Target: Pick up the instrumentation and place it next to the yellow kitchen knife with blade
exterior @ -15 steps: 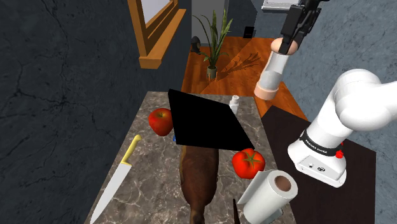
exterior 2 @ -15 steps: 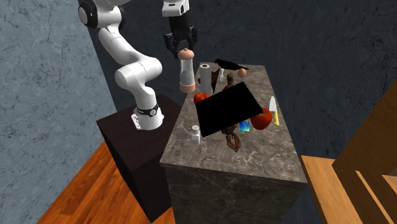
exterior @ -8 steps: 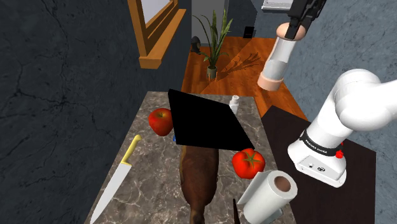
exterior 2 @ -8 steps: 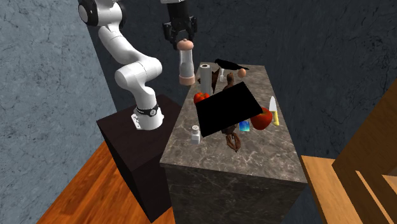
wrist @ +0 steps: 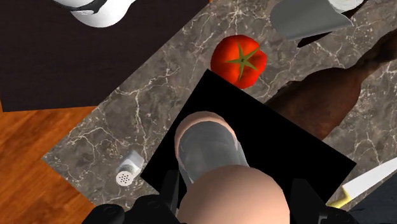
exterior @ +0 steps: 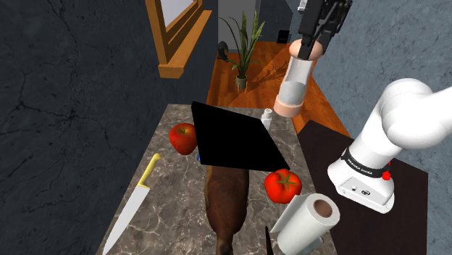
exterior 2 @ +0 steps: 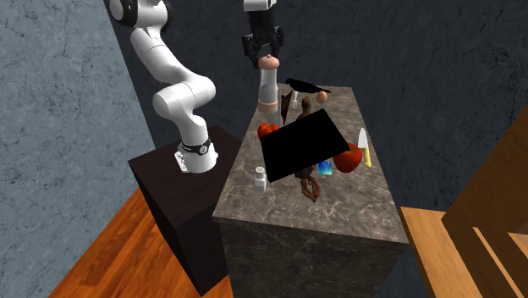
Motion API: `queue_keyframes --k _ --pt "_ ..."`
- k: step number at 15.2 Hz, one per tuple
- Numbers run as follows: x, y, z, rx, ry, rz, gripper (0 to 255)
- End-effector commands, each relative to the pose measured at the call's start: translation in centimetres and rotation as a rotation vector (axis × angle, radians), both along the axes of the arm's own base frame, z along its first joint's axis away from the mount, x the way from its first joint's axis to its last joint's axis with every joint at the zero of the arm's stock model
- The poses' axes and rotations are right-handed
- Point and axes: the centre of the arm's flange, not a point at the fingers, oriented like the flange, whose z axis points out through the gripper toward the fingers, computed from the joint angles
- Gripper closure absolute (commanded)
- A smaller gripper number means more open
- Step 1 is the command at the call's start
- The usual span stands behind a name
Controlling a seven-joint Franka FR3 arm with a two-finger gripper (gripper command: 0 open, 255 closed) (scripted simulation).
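The instrument [exterior: 293,81] is a clear cylinder with peach-coloured ends. It hangs upright in the air, and my gripper [exterior: 311,40] is shut on its top end. In the second exterior view the instrument [exterior 2: 268,85] hangs under the gripper [exterior 2: 265,52] above the counter's stand side. Along the gripper [wrist: 232,198], the instrument [wrist: 207,149] hangs over a black panel [wrist: 254,146]. The yellow-handled knife [exterior: 134,203] lies near the counter's edge at the shoulder view's left, far from the gripper. Its handle [wrist: 366,183] shows beyond the panel.
On the marble counter [exterior: 174,217] lie a black flat panel [exterior: 235,138], a tomato, an apple [exterior: 282,185] [exterior: 183,138], a brown object [exterior: 226,199], a paper towel roll [exterior: 308,221] and a small shaker [exterior: 266,118]. A potted plant [exterior: 243,43] stands on the floor beyond. The dark stand [exterior 2: 182,199] adjoins the counter.
The gripper first rose with the instrument, then carried it toward the shoulder view's left, from beside the counter to over the counter. The grip stayed shut.
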Motion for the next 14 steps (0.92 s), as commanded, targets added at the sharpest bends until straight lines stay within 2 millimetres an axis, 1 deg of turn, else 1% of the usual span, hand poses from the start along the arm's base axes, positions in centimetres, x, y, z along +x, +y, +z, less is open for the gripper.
queue_keyframes --k 1,14 --pt "0.5 2.4 -0.6 0.001 -0.001 0.000 255" --pt "4.8 18.2 -5.6 0.001 -0.001 0.000 255"
